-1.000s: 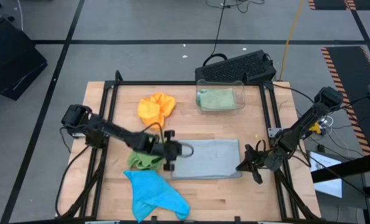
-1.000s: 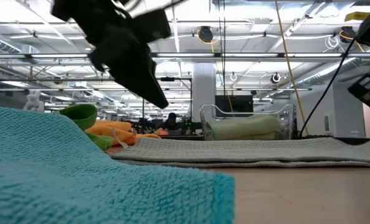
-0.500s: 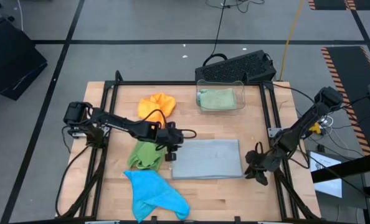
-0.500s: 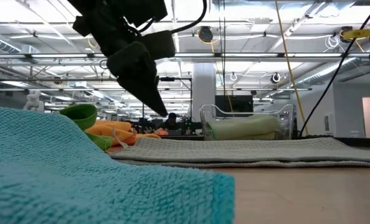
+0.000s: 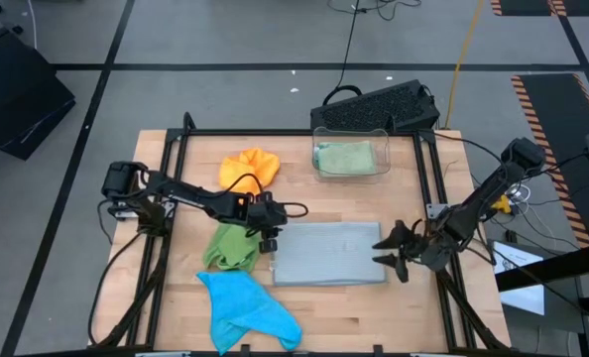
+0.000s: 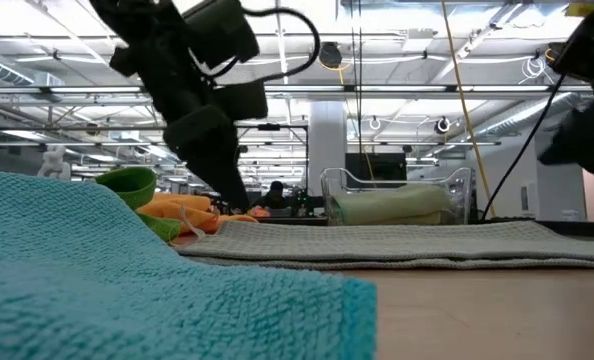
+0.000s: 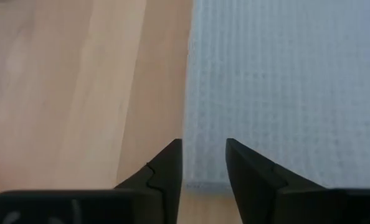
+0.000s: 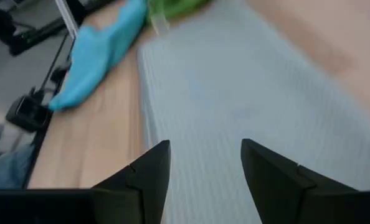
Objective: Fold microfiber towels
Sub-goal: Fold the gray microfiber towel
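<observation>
Grey towel (image 5: pixel 329 253) lies flat near the middle of the bench (image 5: pixel 394 317), folded into a rectangle. My left pincer (image 5: pixel 269 235) hangs at its left edge, near the far corner; my left wrist view shows the fingers (image 7: pixel 166 171) parted by a narrow gap over the towel's border, holding nothing. My right pincer (image 5: pixel 392 250) sits at the towel's right edge, its fingers (image 8: pixel 149 171) about half open above the cloth and gripping nothing.

Just left of the grey towel lies a crumpled bright green towel (image 5: pixel 231 248), and nearer the front edge a blue towel (image 5: pixel 243 307) is bunched up. An orange towel (image 5: pixel 249 171) sits farther back on the left. A pale green towel (image 5: pixel 344 157) rests folded inside the clear bin (image 5: pixel 386 151) at the back, with a black keyboard (image 5: pixel 379 105) beyond the bin.
</observation>
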